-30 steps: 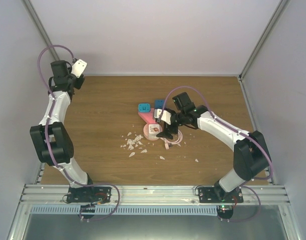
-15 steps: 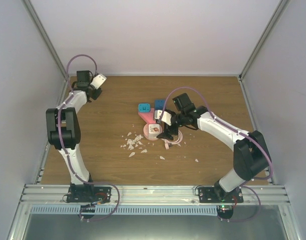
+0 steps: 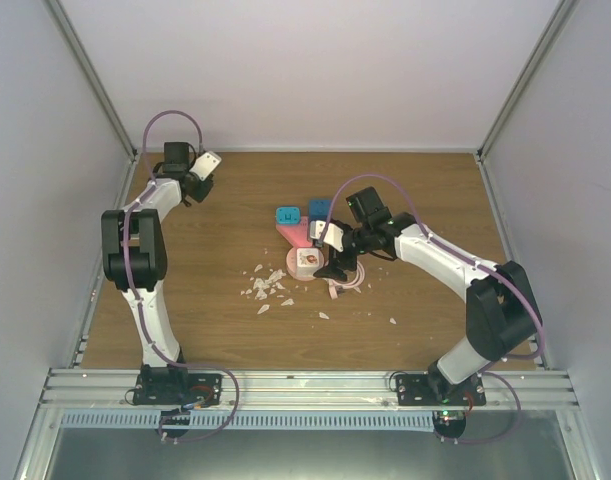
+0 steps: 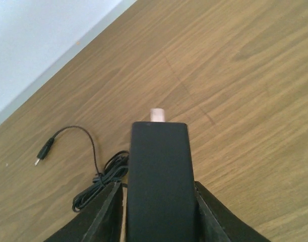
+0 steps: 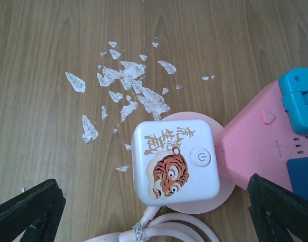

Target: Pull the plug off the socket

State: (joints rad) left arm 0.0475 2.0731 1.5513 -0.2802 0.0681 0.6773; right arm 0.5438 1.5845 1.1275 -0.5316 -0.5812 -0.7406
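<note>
The light-blue plug (image 5: 301, 93) is seated in the socket (image 5: 254, 146). Judged risk: closing now would shut on air above the white tiger cube (image 5: 175, 161), and the unheld socket could lift with any pull. My right gripper (image 5: 154, 209) stands wide open and empty. The socket lies ahead of its right finger, with the plug further out on that side.

Pink socket (image 5: 252, 143) flat w/ blue plugs (image 5: 301, 96) in.
</note>
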